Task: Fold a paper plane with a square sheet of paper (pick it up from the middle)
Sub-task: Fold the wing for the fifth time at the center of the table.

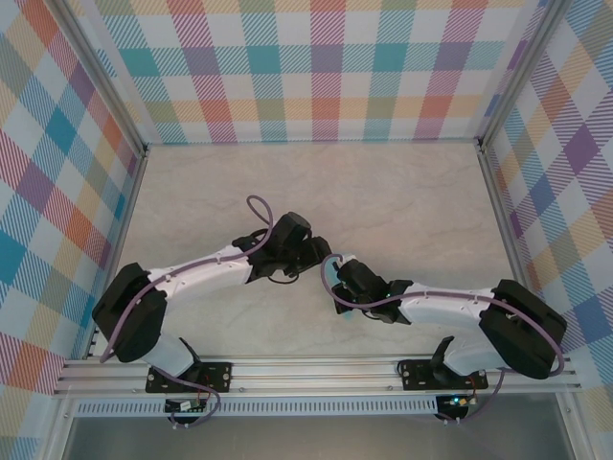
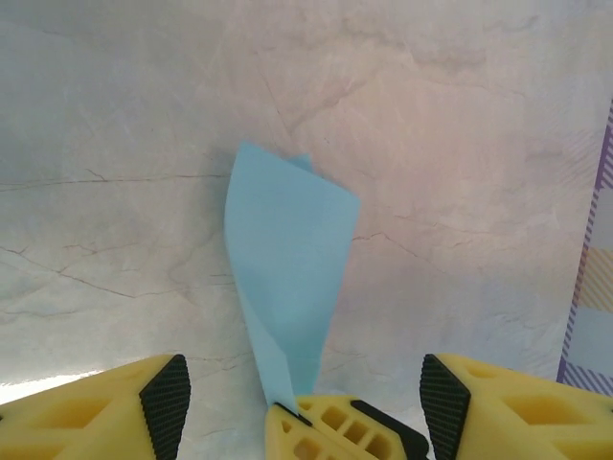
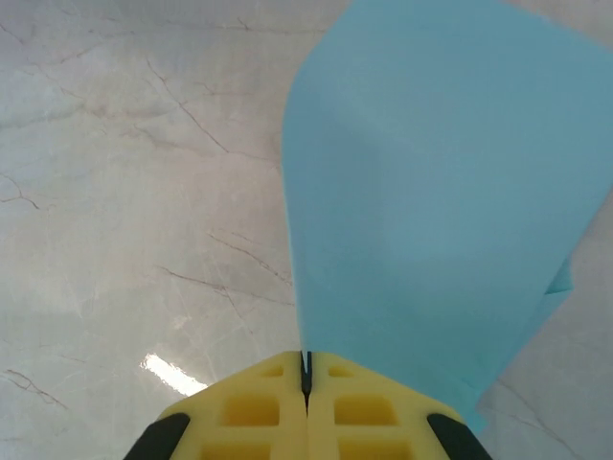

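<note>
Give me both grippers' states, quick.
Left gripper: open, holding nothing.
Right gripper: closed, pinching the blue paper.

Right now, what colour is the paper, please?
The paper is light blue; best in right wrist view.

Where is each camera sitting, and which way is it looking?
Top external: high above and behind the arms, looking down on the table; both arms show, left gripper and right gripper nearly meeting.
Left wrist: on the left arm, looking past its own open yellow fingers at the folded blue paper.
Right wrist: on the right arm, looking over its shut fingers pinching the paper.
Shared: both wrist views show that paper against the marbled table.
</note>
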`<state>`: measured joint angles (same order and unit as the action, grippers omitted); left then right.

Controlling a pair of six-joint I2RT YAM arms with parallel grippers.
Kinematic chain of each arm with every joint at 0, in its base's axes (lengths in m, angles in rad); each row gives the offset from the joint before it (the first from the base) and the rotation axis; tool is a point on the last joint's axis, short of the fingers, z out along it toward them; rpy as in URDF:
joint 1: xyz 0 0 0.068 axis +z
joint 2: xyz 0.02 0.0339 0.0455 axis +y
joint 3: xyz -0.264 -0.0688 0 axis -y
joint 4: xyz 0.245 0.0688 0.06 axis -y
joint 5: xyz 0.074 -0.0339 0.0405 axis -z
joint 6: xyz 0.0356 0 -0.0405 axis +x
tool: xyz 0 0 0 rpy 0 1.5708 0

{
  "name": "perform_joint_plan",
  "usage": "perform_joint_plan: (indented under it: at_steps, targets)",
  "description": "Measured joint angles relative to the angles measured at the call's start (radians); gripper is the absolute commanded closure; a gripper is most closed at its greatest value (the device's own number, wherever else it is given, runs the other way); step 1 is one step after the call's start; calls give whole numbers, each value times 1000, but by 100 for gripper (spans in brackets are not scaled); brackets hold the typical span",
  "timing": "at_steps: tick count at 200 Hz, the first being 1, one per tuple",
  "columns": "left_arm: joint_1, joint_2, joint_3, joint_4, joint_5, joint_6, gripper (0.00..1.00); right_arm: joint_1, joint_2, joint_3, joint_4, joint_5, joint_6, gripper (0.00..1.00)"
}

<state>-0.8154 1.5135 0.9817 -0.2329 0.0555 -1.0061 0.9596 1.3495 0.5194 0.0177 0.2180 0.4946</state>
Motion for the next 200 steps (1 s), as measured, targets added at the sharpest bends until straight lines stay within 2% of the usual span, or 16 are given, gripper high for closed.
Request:
perform_joint_plan:
  at_steps: [50, 90, 134, 160, 177, 192, 200]
  targets:
    - [1, 29, -18, 5, 0, 0, 29, -1, -21, -15, 1, -7, -17, 94]
    - [2, 176, 17, 45, 72, -9, 29, -2, -55, -40, 2, -8, -94, 93]
    - [2, 244, 24, 80, 129, -51, 38, -2, -101, -67, 12, -8, -169, 91]
    - [2, 245, 27, 112, 150, -66, 51, 0, -102, -67, 13, -10, -198, 90]
    - [3, 257, 46, 113, 167, -64, 68, 2, -101, -67, 13, -10, -211, 86]
    - [3, 275, 66, 114, 173, -67, 85, 4, -101, -67, 5, -9, -212, 77]
    - [3, 281, 70, 113, 172, -59, 91, 4, -101, -63, -11, -6, -208, 72]
